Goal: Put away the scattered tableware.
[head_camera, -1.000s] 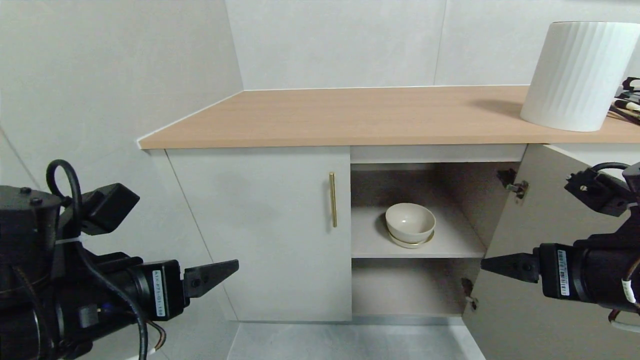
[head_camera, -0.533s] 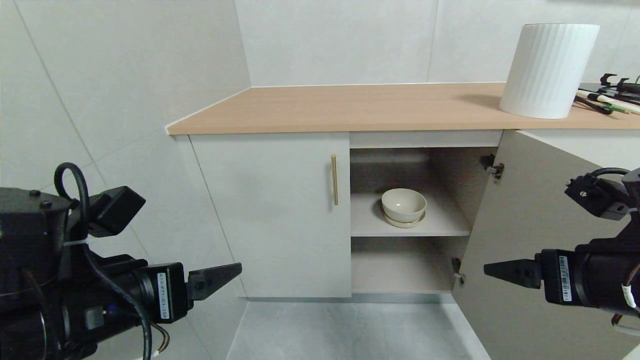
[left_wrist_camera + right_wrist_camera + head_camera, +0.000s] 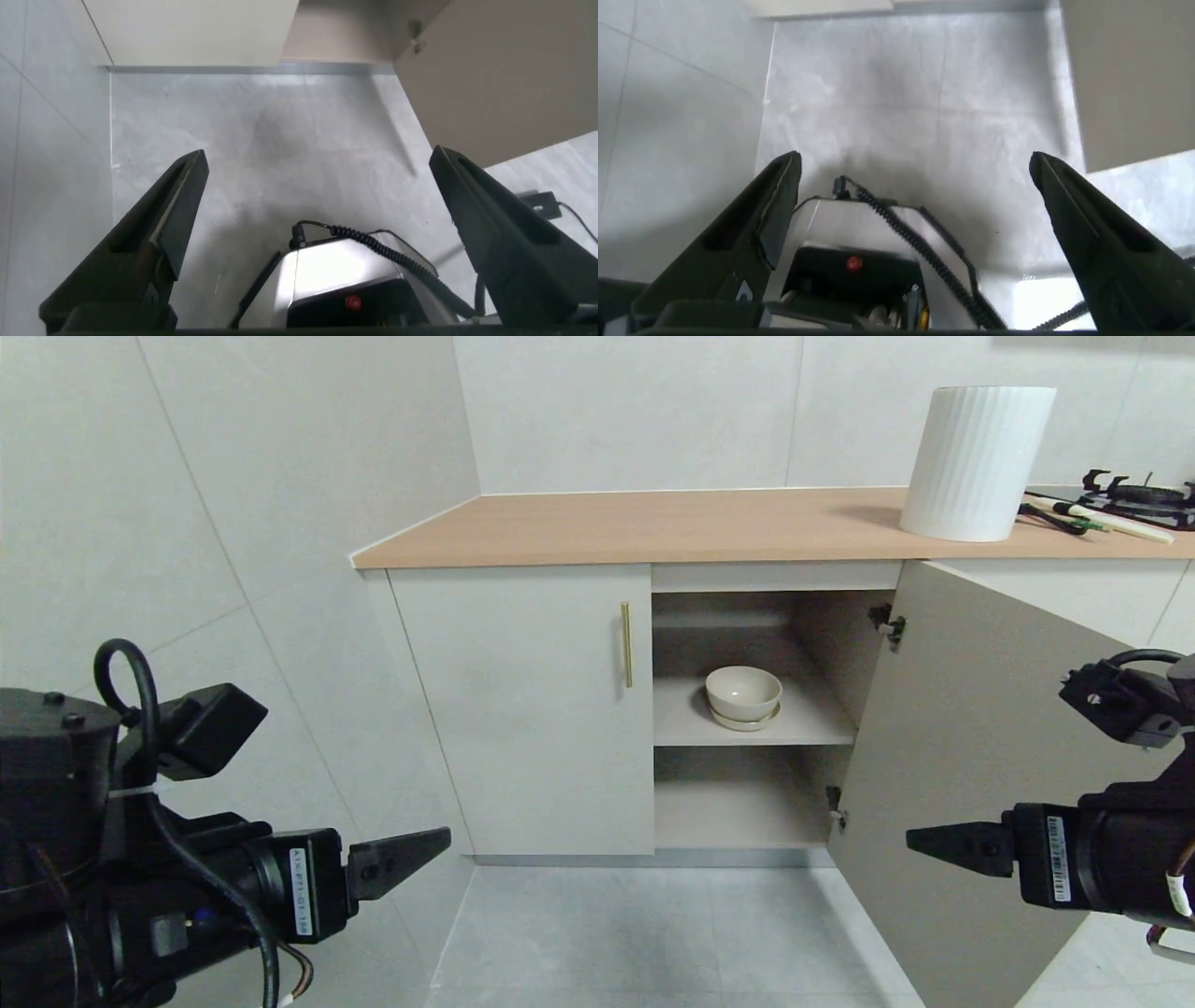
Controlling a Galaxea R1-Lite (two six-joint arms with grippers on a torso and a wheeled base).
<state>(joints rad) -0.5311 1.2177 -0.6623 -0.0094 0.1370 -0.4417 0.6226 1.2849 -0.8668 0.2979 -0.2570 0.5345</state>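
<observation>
A cream bowl (image 3: 743, 691) sits on a small cream plate (image 3: 744, 719) on the middle shelf of the open cabinet (image 3: 812, 728). My left gripper (image 3: 425, 847) hangs low at the left, well in front of the cabinet, open and holding nothing; its fingers (image 3: 163, 229) stand wide apart over the grey floor. My right gripper (image 3: 934, 845) is low at the right, in front of the open door, also open and empty, its fingers (image 3: 1092, 224) spread over the floor.
The right cabinet door (image 3: 971, 756) swings out toward my right arm; the left door (image 3: 532, 709) with a brass handle is closed. On the wooden counter (image 3: 653, 527) stand a white ribbed cylinder (image 3: 976, 462), chopsticks and a stove burner (image 3: 1134, 490). A tiled wall is at the left.
The whole head view has drawn back from the cabinet, so the cabinet and bowl look smaller and farther. Both grippers hold the same pose, open.
</observation>
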